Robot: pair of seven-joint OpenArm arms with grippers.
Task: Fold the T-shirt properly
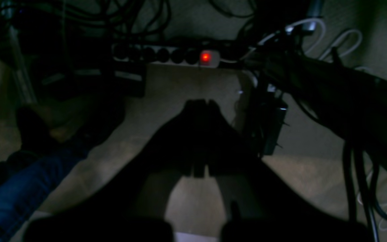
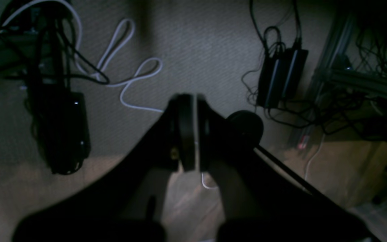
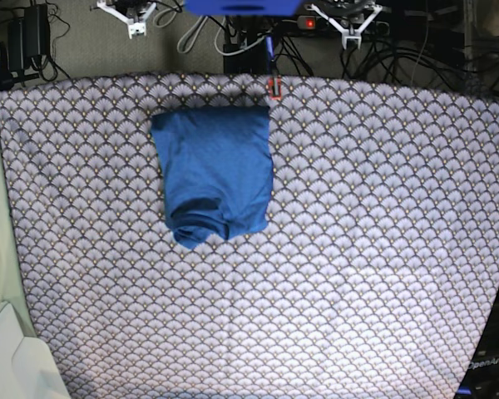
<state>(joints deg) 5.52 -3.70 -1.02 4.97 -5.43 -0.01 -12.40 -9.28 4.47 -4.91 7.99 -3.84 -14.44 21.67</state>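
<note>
Base view: the T-shirt (image 3: 214, 170), plain blue, lies folded into a compact, roughly rectangular bundle in the upper left part of the frame, on a counter covered by a grey-white scallop-patterned cloth (image 3: 358, 249). The bundle's upper edge lies near the far edge of the cloth; its lower edge is rounded and bulges at the lower left corner, where a fold of fabric curls over. Nothing touches the shirt. Both arms are parked beyond the far edge of the counter, at the top of the frame, well apart from the shirt: the right claw (image 3: 133, 18) at upper left, the left claw (image 3: 346, 23) at upper right, both small in this view. Left wrist view: the left claw (image 1: 202, 102) appears as a dark silhouette with its two jaws pressed together, clenched on nothing, pointing toward a dim carpeted floor (image 1: 186, 84); a power strip (image 1: 166, 55) with a glowing red switch lies beyond it among black cables. Right wrist view: the right claw (image 2: 188, 99) is likewise clenched and empty, jaws meeting along a thin pale line, above the floor, where a looping white cable (image 2: 126, 67) and black power adapters (image 2: 281, 77) lie.
</note>
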